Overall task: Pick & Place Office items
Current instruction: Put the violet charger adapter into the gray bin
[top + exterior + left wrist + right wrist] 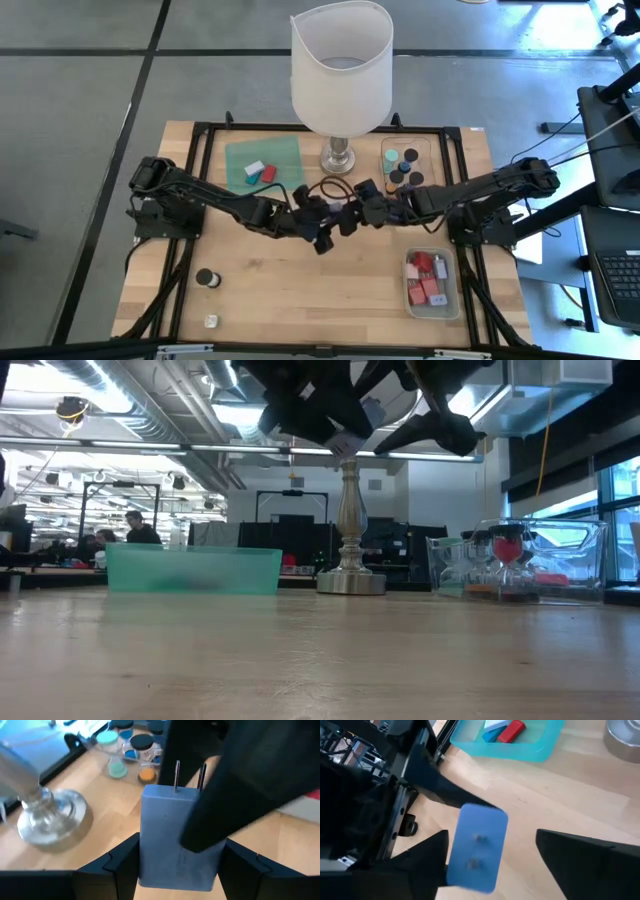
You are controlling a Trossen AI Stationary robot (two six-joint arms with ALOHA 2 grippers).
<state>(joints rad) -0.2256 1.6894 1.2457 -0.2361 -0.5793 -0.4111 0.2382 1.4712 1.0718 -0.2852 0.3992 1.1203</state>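
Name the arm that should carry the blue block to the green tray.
Left. Its gripper already clamps the blue block, and the green tray lies on its side of the table. The right gripper is open around the block, not gripping.

Wooden table [300,290]: lamp [341,70], green tray [264,163], two clear trays [433,284].
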